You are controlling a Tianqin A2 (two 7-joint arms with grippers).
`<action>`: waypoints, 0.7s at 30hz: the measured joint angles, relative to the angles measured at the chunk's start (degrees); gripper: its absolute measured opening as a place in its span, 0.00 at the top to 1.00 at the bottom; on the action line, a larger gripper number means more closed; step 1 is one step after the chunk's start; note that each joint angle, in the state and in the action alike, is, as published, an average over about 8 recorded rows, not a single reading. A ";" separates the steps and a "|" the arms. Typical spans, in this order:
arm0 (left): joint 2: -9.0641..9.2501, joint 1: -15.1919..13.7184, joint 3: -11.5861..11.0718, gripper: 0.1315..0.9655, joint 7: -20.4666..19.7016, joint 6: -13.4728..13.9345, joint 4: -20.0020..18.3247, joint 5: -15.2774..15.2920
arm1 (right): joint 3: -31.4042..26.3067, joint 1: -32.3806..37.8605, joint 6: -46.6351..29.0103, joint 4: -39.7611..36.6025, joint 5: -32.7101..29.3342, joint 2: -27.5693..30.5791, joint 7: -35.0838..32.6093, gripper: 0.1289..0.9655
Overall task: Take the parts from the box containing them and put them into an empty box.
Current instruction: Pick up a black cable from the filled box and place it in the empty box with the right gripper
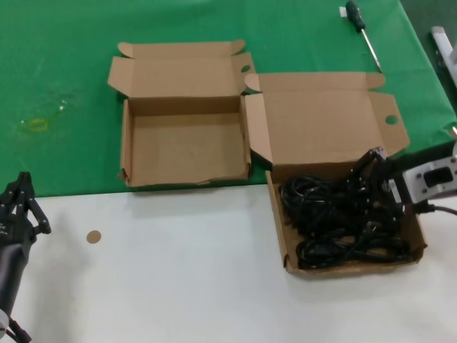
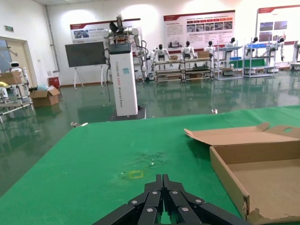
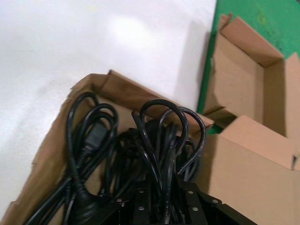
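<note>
The parts (image 1: 330,218) are black cable bundles heaped in the wide shallow box (image 1: 278,227) at the right, its lid (image 1: 321,125) folded back. My right gripper (image 1: 369,174) reaches into that box from the right and is closing on a cable bundle (image 3: 165,123), whose loops stick up between its fingers (image 3: 140,199). The empty box (image 1: 186,150), of the same shallow kind, stands open to the left on the green mat; its near wall (image 2: 228,176) shows in the left wrist view. My left gripper (image 1: 23,202) is parked at the lower left, shut and holding nothing.
A black-handled screwdriver (image 1: 363,28) lies on the green mat (image 1: 64,78) behind the boxes. A small brown disc (image 1: 93,236) sits on the white table (image 1: 178,271) in front of the empty box. The two boxes stand side by side, nearly touching.
</note>
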 joint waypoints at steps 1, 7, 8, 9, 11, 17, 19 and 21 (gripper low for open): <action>0.00 0.00 0.00 0.98 0.00 0.00 0.00 0.00 | 0.04 0.19 -0.06 0.37 -0.22 0.03 0.69 0.81; 0.00 0.00 0.00 0.98 0.00 0.00 0.00 0.00 | 0.18 2.38 -0.32 2.27 -1.92 -0.61 5.59 0.85; 0.00 0.00 0.00 0.98 0.00 0.00 0.00 0.00 | 0.14 2.90 -0.38 2.53 -2.24 -0.91 6.49 0.86; 0.00 0.00 0.00 0.98 0.00 0.00 0.00 0.00 | 0.07 3.43 -0.46 2.77 -2.57 -1.26 7.40 0.86; 0.00 0.00 0.00 0.98 0.00 0.00 0.00 0.00 | -0.18 4.55 -0.62 3.18 -3.29 -2.15 9.21 0.87; 0.00 0.00 0.00 0.98 0.00 0.00 0.00 0.00 | -1.71 7.70 -0.44 3.50 -6.09 -6.20 13.86 0.87; 0.00 0.00 0.00 0.98 0.00 0.00 0.00 0.00 | -2.36 8.53 0.01 3.42 -7.20 -7.88 15.05 0.87; 0.00 0.00 0.00 0.98 0.00 0.00 0.00 0.00 | -3.04 9.35 0.55 3.25 -8.40 -9.70 16.24 0.87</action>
